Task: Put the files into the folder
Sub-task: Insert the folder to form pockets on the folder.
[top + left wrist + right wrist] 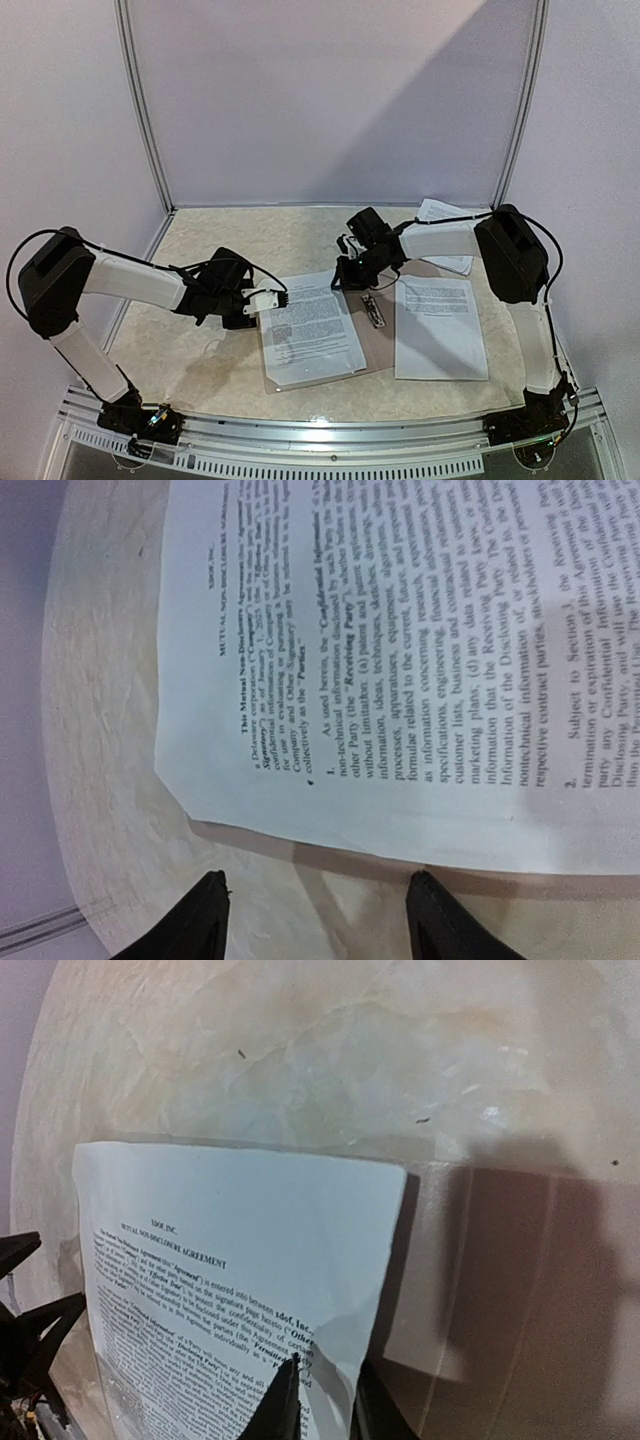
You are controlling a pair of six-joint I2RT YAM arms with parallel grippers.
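Seen from above, printed sheets lie in three places. The centre sheet (310, 330) lies on the one open folder (380, 350), the right sheet (440, 328) lies on its right half, and the far sheets (438, 212) are at upper right. The right gripper (325, 1410) pinches the centre sheet's edge. The left gripper (320, 925) gapes empty beside that sheet.

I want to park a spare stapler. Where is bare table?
Bare: the far table strip below the back wall, and the near-left patch between the left arm and the folder. Crowded: centre and right, with files, left gripper and right gripper.
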